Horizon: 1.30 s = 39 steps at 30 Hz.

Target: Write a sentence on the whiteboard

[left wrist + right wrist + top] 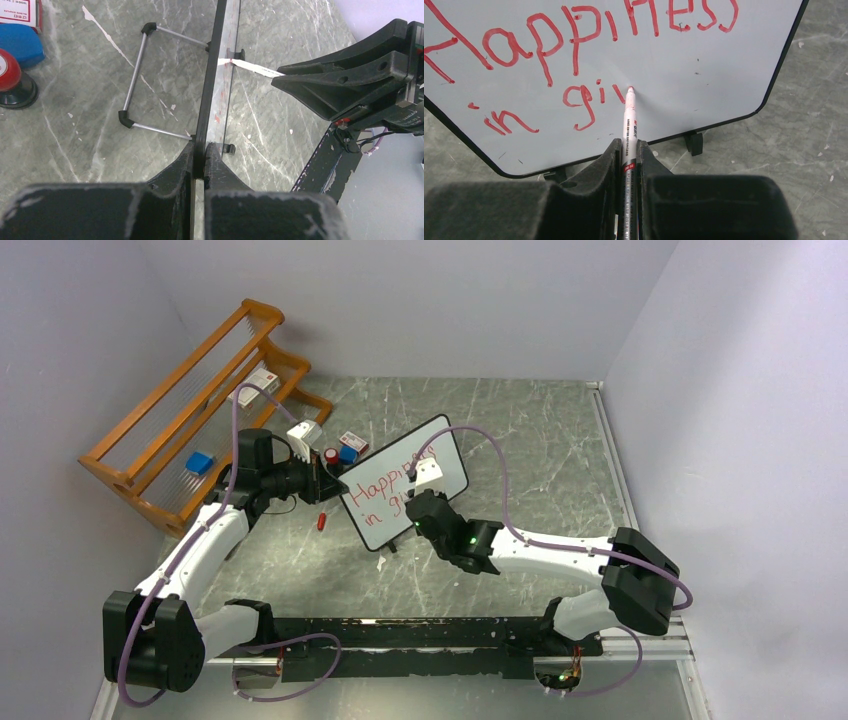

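The whiteboard (442, 443) stands tilted on the stone table, on little black feet (694, 142). My left gripper (336, 484) is shut on the thin black frame at its left edge (212, 75); in the left wrist view the jaws (200, 152) pinch that frame. My right gripper (418, 506) is shut on a white marker (629, 122), whose red tip touches the board (704, 60). The sentence (574, 35) is in red, reading "Happiness" above and "in giv" (579, 100) below, with the tip just right of the "v". The marker (250, 67) shows meeting the board face.
A wooden rack (190, 405) stands at the back left, holding a blue item (199, 462) and small boxes. A red-topped object (330, 455), a blue piece (347, 452) and a small box (353, 440) sit behind the board. A red cap (321, 521) lies near it. A wire stand (145, 80) props the back.
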Each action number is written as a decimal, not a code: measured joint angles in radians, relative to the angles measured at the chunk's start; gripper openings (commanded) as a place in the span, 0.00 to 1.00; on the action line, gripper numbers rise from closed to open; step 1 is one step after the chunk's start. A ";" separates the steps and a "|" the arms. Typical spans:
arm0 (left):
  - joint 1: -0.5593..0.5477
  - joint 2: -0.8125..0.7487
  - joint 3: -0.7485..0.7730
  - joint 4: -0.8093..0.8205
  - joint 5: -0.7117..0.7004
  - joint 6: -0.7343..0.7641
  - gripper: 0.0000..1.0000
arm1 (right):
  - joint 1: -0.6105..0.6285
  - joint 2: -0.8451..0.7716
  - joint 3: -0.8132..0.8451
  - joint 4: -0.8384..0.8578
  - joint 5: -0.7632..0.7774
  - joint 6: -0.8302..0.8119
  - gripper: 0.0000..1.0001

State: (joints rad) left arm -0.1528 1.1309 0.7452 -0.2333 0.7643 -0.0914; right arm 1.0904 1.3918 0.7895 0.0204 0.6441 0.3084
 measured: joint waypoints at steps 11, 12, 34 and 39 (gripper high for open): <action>0.000 0.000 0.000 0.000 -0.001 0.000 0.05 | -0.003 -0.012 0.002 0.004 -0.003 -0.003 0.00; 0.000 0.000 0.000 0.000 -0.001 0.000 0.05 | -0.003 -0.019 0.002 0.004 -0.005 -0.003 0.00; 0.000 0.001 0.000 0.000 -0.001 0.000 0.05 | -0.050 -0.060 -0.011 0.029 -0.054 -0.002 0.00; 0.000 0.001 0.000 0.000 0.000 0.000 0.05 | -0.057 -0.055 -0.018 0.028 -0.054 0.001 0.00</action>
State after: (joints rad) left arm -0.1528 1.1320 0.7452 -0.2337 0.7639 -0.0914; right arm 1.0336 1.3373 0.7715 0.0483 0.5900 0.3096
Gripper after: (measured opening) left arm 0.080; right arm 0.144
